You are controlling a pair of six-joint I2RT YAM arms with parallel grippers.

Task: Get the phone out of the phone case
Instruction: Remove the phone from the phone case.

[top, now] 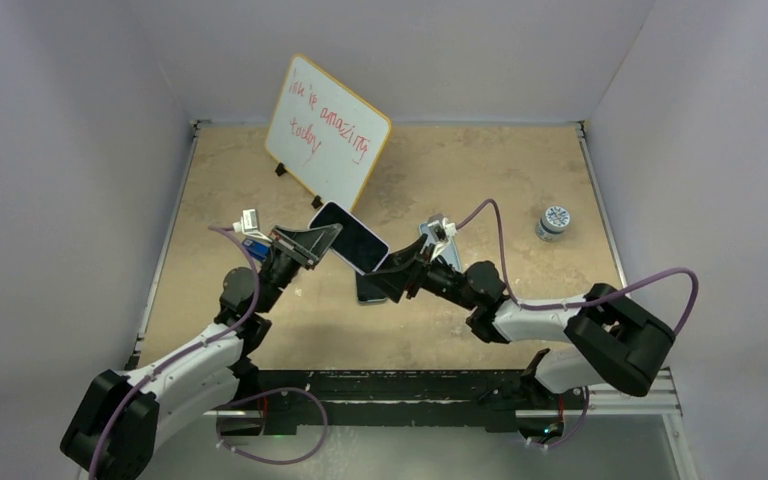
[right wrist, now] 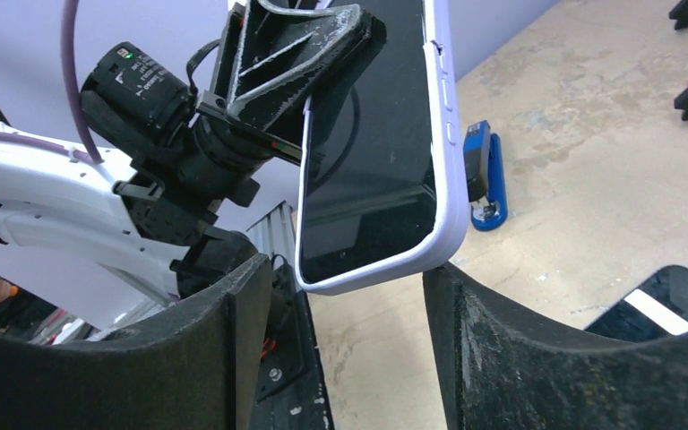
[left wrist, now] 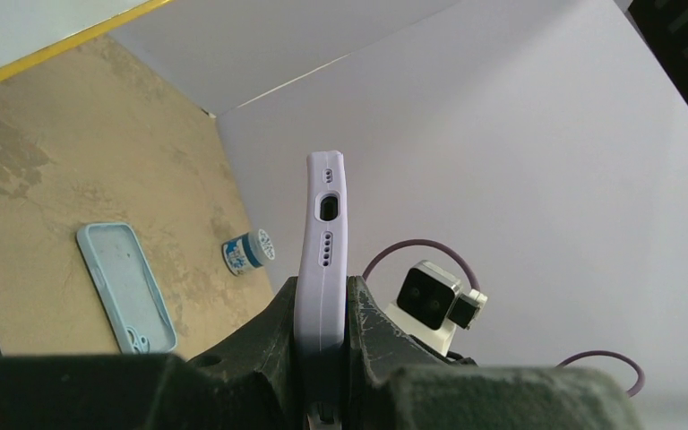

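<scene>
The phone (top: 352,238) has a dark screen and sits in a lavender case (right wrist: 448,134). It is held up above the table. My left gripper (top: 310,243) is shut on one end of it. In the left wrist view the cased phone (left wrist: 322,242) stands edge-on, clamped in my left gripper (left wrist: 322,300). My right gripper (top: 397,270) is open at the phone's other end. In the right wrist view the phone's screen (right wrist: 372,170) faces the camera, and my right gripper (right wrist: 345,278) straddles its lower corner, with the right finger (right wrist: 502,349) at or touching the case.
A light blue empty case (left wrist: 125,287) lies on the table by a small blue-and-white jar (top: 554,222). A dark flat phone-like thing (top: 370,290) lies under the grippers. A blue stapler (right wrist: 484,179) lies to the left. A whiteboard (top: 325,130) stands at the back.
</scene>
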